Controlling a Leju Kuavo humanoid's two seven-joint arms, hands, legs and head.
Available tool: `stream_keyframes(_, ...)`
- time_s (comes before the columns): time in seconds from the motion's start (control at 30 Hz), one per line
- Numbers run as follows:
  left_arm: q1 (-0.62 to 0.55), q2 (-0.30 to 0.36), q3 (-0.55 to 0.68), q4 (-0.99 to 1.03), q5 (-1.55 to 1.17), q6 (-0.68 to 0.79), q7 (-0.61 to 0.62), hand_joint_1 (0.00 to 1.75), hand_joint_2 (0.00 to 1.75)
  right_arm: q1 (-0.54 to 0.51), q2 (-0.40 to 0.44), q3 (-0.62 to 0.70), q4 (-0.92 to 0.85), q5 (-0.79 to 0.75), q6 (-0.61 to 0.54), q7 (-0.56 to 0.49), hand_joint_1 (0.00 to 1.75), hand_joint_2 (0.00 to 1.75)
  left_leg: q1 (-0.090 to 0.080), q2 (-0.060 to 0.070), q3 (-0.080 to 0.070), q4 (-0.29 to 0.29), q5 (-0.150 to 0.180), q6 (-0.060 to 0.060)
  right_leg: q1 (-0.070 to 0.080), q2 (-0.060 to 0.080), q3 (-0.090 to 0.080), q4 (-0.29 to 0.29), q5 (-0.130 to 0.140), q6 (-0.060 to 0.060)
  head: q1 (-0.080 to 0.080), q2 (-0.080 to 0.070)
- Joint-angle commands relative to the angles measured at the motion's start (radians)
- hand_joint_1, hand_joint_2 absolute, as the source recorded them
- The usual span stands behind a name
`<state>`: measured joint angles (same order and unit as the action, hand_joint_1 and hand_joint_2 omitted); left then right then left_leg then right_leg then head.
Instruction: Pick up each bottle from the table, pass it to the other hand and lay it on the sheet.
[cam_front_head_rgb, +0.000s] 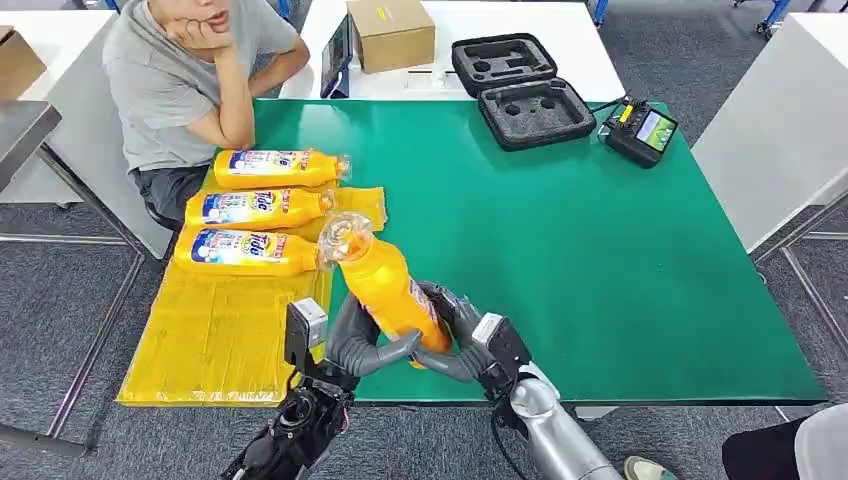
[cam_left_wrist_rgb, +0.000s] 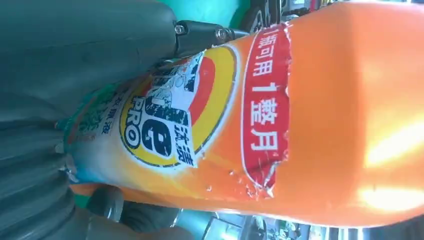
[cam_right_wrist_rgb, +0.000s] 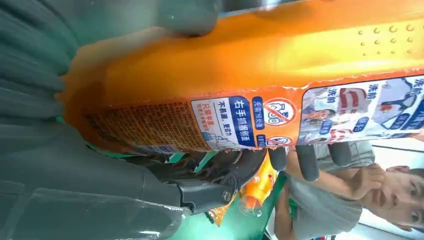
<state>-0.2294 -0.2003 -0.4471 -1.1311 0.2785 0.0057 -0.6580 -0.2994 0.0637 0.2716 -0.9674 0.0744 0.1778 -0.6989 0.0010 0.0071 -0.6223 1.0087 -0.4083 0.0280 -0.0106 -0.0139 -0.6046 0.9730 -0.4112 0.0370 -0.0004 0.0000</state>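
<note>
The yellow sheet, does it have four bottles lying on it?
No, three bottles lie on the yellow sheet; the fourth bottle is held above the table.

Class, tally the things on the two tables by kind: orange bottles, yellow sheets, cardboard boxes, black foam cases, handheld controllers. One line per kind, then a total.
Orange bottles: 4, three lying on the sheet and one held by both hands
Yellow sheets: 1
Cardboard boxes: 1
Black foam cases: 1, open
Handheld controllers: 1
Total: 8
</note>
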Motion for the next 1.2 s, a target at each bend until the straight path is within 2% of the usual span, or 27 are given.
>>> stream_keyframes(0.03,-0.027,0.007,-0.023,0.03,-0.015,0.004,0.008,1.5,1.75,-0.058,0.022,-0.002,0.063,0.006,0.01,0.001,1.75,1.75,0.0,0.001,0.003,0.0,-0.001,-0.001,0.0,0.003,0.002,0.0,-0.001,-0.001,0.0,0.0)
stream_keyframes(0.07,-0.027,0.007,-0.023,0.03,-0.015,0.004,0.008,1.5,1.75,-0.058,0.022,-0.002,0.063,0.006,0.01,0.001,1.75,1.75,0.0,0.001,0.002,0.0,-0.001,-0.001,0.0,0.002,0.001,0.0,0.0,-0.001,0.0,0.0)
stream_keyframes(0.1,-0.035,0.002,-0.022,0.042,-0.016,0.006,0.008,1.59,1.75,-0.059,0.026,0.003,0.063,0.01,0.01,0.001,1.75,1.75,0.0,0.002,0.004,0.0,-0.002,-0.002,0.0,0.003,0.004,0.0,-0.002,-0.002,0.0,0.0)
stream_keyframes(0.13,-0.039,0.001,-0.024,0.047,-0.023,0.011,0.006,1.75,1.75,-0.058,0.028,0.004,0.063,0.009,0.012,0.001,1.75,1.75,0.0,0.001,0.003,0.0,-0.001,-0.001,0.0,0.002,0.002,0.0,-0.001,-0.001,0.0,0.0)
stream_keyframes(0.3,-0.052,-0.013,-0.025,0.058,-0.037,0.028,-0.005,1.75,1.75,-0.065,0.037,0.006,0.09,0.014,0.018,0.001,1.75,1.75,0.0,0.001,0.002,0.0,-0.001,-0.001,0.0,0.002,0.002,0.0,-0.001,-0.001,0.0,0.0)
stream_keyframes(0.4,-0.06,-0.017,-0.023,0.06,-0.042,0.039,-0.004,1.75,1.75,-0.069,0.04,0.007,0.104,0.017,0.015,0.001,1.61,1.75,0.001,0.001,0.004,0.0,-0.002,-0.002,0.0,0.003,0.004,0.0,-0.001,-0.002,0.0,0.0)
stream_keyframes(0.47,-0.056,-0.019,-0.024,0.058,-0.041,0.039,-0.004,1.75,1.75,-0.064,0.041,0.007,0.106,0.02,0.009,0.001,0.73,1.75,0.001,0.001,0.005,0.0,-0.002,-0.002,0.0,0.003,0.004,0.0,-0.001,-0.001,0.0,0.0)
stream_keyframes(0.5,-0.048,-0.016,-0.023,0.05,-0.043,0.041,-0.007,1.75,1.75,-0.058,0.041,0.006,0.107,0.024,0.003,0.001,0.0,1.75,0.0,0.0,0.003,0.0,-0.001,-0.001,0.0,0.001,0.002,0.0,-0.001,-0.001,0.0,0.0)
stream_keyframes(0.97,-0.038,-0.01,-0.021,0.041,-0.054,0.055,-0.015,1.75,1.75,-0.052,0.043,0.003,0.113,0.026,-0.004,0.001,0.0,1.75,0.001,0.0,0.004,-0.001,-0.001,-0.001,0.0,0.002,0.003,-0.001,-0.001,-0.001,0.0,0.0)
stream_keyframes(1.2,-0.038,0.02,0.029,-0.006,-0.14,0.172,-0.031,1.75,1.75,-0.01,0.046,0.012,0.084,0.055,-0.037,0.001,0.0,1.75,0.001,0.001,0.006,0.0,-0.003,-0.002,0.001,0.002,0.005,0.0,-0.002,-0.002,0.0,0.0)
